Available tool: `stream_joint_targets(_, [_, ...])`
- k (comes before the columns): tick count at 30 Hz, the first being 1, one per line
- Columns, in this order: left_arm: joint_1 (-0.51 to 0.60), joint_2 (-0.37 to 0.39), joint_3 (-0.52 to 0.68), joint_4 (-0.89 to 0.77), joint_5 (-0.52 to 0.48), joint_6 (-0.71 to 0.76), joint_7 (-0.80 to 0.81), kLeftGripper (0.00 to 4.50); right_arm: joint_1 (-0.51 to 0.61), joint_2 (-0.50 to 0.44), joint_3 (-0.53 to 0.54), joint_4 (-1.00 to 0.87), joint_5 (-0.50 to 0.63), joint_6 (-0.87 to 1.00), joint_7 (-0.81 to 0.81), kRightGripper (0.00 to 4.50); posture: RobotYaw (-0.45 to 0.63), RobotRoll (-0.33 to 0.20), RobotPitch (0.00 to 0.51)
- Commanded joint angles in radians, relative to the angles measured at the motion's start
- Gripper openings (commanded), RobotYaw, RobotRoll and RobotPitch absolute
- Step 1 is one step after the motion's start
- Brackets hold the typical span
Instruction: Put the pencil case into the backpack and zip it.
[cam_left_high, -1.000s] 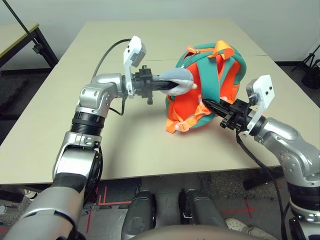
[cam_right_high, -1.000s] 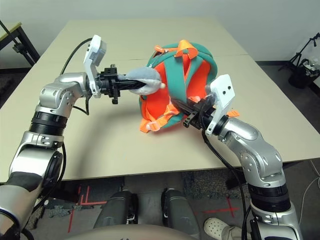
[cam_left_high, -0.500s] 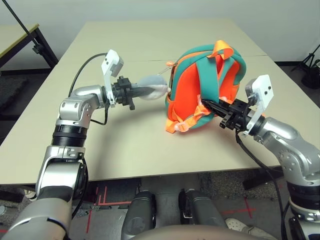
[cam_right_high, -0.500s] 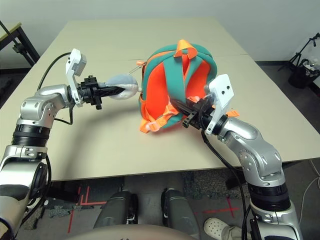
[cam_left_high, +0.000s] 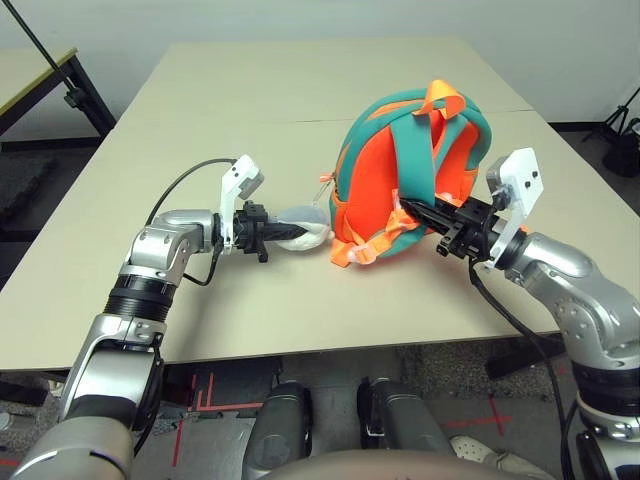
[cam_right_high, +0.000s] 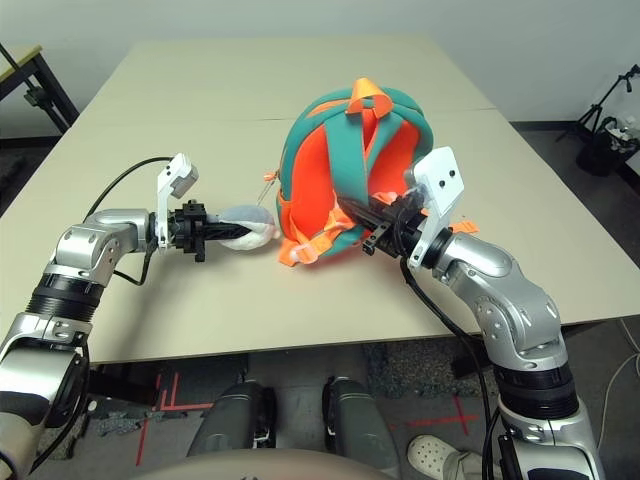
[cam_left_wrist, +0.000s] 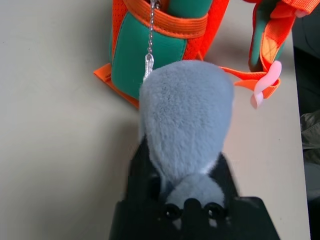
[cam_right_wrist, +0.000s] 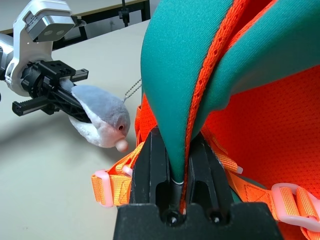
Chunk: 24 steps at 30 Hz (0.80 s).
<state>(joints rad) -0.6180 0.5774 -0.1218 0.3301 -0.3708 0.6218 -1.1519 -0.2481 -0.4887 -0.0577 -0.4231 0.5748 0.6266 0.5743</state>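
Backpack (cam_left_high: 410, 175): upright near the middle of the table (cam_left_high: 250, 90), strap side facing the robot, bright orange with teal-green trim.
Left gripper (cam_left_high: 285, 232): fingers clamped on the grey plush toy (cam_left_high: 305, 228), low by the table, just to the left of the bag's foot; a thin chain (cam_left_wrist: 149, 35) ties the toy to the bag.
Right gripper (cam_right_wrist: 170, 165): fingers pinched on a teal strap (cam_right_wrist: 185, 70), right of the bag.
Key relation: bag sits between the two grippers, only the right one touching it.
Zipper: not visible from here; I judge it faces away.
Pencil case: not in view, possibly inside.
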Motion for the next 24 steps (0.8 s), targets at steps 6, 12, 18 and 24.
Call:
stream_joint_targets(6, [0.009, 0.167, -0.107, 0.069, 0.16, 0.027, -0.024, 4.12, 0.011, -0.098, 0.006, -0.013, 0.02, 0.036, 0.099, 0.88, 0.1, 0.0, 0.072])
stream_joint_targets(12, [0.013, 0.242, -0.107, 0.15, 0.242, -0.051, -0.006, 4.5, 0.045, -0.307, -0.09, 0.006, 0.074, 0.086, 0.257, 3.14, 0.1, 0.0, 0.074])
stream_joint_targets(18, [0.03, 0.229, -0.001, 0.234, 0.263, -0.221, 0.125, 4.5, 0.069, -0.412, -0.196, 0.197, -0.001, -0.016, 0.312, 4.49, 0.1, 0.0, 0.075])
stream_joint_targets(24, [0.121, 0.149, 0.101, 0.269, 0.282, -0.379, 0.366, 4.5, -0.013, -0.298, -0.277, 0.489, -0.117, -0.212, 0.133, 4.49, 0.12, 0.0, 0.074])
